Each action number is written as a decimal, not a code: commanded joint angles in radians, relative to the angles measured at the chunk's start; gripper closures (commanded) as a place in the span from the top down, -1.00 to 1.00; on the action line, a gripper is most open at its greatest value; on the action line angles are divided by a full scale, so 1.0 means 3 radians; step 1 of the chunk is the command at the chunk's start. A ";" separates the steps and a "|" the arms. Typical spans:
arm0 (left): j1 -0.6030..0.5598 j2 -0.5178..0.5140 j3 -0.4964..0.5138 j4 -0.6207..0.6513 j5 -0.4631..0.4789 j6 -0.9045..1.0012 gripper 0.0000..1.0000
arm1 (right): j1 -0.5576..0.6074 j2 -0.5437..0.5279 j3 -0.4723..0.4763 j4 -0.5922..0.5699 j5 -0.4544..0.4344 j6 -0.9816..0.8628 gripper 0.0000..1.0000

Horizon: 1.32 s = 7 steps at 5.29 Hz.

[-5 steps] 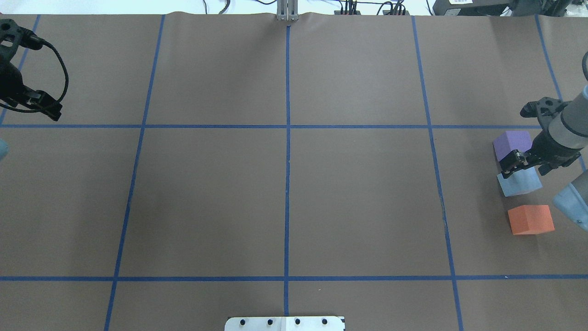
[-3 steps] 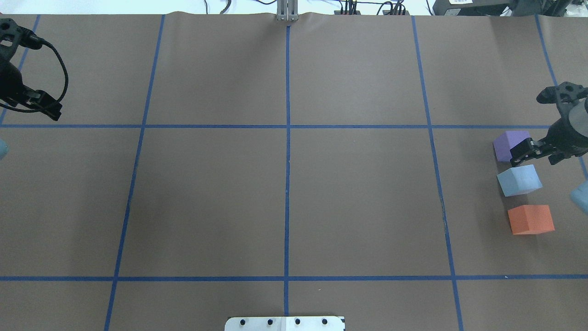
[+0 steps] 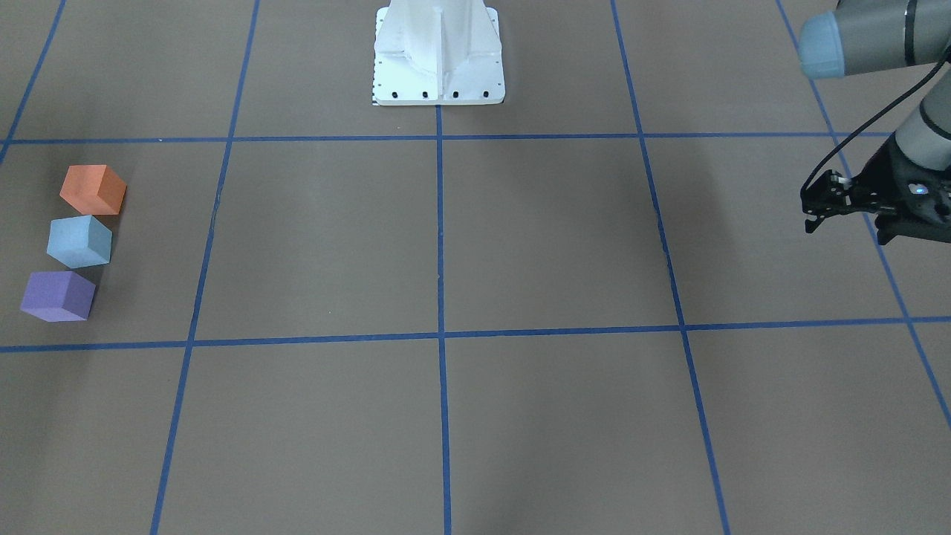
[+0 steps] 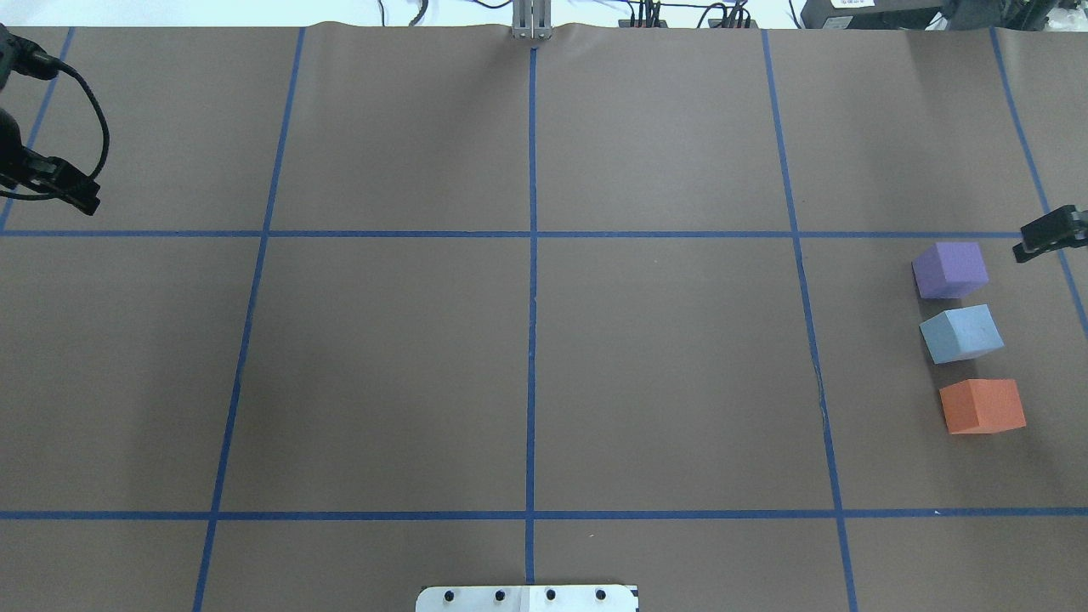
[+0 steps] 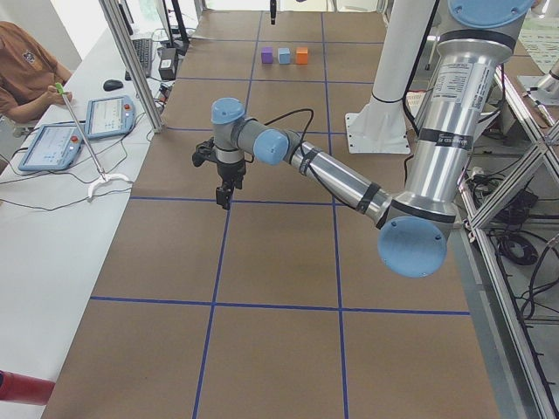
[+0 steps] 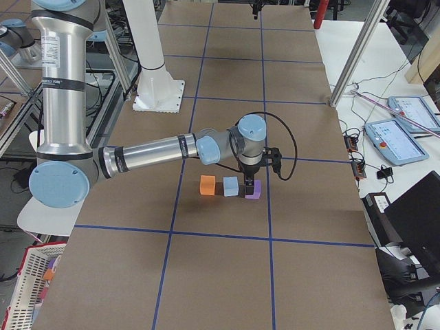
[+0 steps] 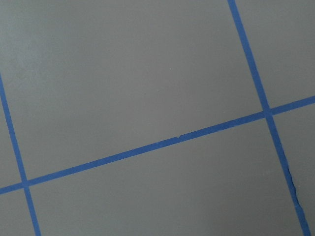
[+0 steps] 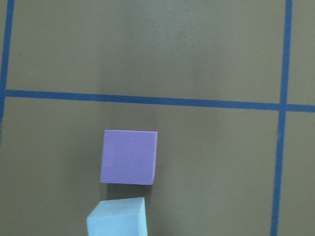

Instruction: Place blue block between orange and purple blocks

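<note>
The purple block (image 4: 949, 269), the light blue block (image 4: 961, 333) and the orange block (image 4: 982, 406) lie in a row at the table's right, with small gaps between them. The blue block is in the middle, turned a little askew. The right wrist view shows the purple block (image 8: 129, 157) and the blue block's top (image 8: 118, 217). My right gripper (image 6: 247, 184) hovers above the purple block and holds nothing. Only the tip of a black finger shows in the overhead view, so I cannot tell its state. My left gripper (image 3: 884, 234) hangs empty over the far left of the table; its fingers are unclear.
Blue tape lines (image 4: 532, 297) divide the brown table into squares. The robot's white base plate (image 3: 438, 82) stands at the robot's edge, midway along the table. An operator's desk with tablets (image 5: 74, 131) runs along the side opposite the robot. A red and white basket (image 6: 27, 289) sits off the table.
My right arm has drawn back to the right from over the blue block, almost out of the overhead view. The blue block stays between purple and orange. The left arm shifted slightly left.
</note>
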 commanded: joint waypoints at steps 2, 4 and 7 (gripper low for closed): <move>-0.0772 0.0313 0.0465 -0.0027 -0.0167 0.1203 1.00 | 0.0615 -0.0199 -0.0359 -0.0030 0.0215 -0.0831 1.00; -0.1005 0.0570 0.0739 -0.0251 -0.0337 0.1172 1.00 | 0.0616 -0.0358 -0.0308 -0.0004 0.0165 -0.0797 1.00; -0.1030 0.0641 0.1153 -0.1014 -0.0316 0.0998 1.00 | 0.0616 -0.0354 -0.0262 -0.0035 0.0216 -0.0781 1.00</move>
